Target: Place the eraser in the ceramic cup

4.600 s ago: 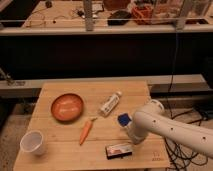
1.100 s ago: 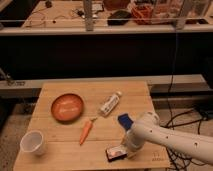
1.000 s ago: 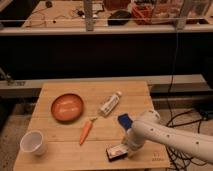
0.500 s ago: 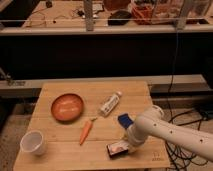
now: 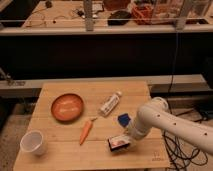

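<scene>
The eraser [image 5: 119, 143], a small black block with a white top and red marks, is near the front edge of the wooden table [image 5: 55, 160], right of centre. My gripper [image 5: 129, 138] is at the end of the white arm, right against the eraser's right side and mostly hidden by the arm. The white ceramic cup [image 5: 34, 142] stands upright at the table's front left corner, far to the left of the gripper.
An orange-brown bowl [image 5: 67, 107] sits at the middle left. A carrot [image 5: 86, 131] lies between the bowl and the eraser. A white tube-shaped bottle [image 5: 110, 103] lies behind it, and a blue block [image 5: 124, 119] sits just behind the gripper.
The arm's end and the eraser have shifted slightly up and to the right in the picture together. The cup, bowl, carrot and bottle have not moved.
</scene>
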Robot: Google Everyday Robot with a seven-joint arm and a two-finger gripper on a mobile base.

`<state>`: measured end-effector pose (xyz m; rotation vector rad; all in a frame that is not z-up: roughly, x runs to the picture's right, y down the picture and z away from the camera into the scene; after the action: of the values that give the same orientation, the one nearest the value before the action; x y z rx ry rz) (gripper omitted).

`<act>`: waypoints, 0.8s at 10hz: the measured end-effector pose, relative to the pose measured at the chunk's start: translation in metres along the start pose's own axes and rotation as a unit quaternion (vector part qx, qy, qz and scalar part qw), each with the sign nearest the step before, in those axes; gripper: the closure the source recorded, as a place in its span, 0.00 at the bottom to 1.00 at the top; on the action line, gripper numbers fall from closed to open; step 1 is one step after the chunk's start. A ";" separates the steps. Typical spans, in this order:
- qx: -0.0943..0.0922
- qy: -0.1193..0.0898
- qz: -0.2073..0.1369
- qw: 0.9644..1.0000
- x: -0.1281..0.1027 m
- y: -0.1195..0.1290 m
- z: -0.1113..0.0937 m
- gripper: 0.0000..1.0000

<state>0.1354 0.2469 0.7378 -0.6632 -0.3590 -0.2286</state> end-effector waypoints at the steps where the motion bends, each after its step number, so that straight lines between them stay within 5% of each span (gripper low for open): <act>1: 0.002 -0.002 -0.003 1.000 -0.002 -0.007 -0.004 0.99; 8: 0.000 -0.006 -0.025 1.000 -0.019 -0.040 -0.038 0.99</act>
<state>0.1152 0.1940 0.7247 -0.6565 -0.3873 -0.2715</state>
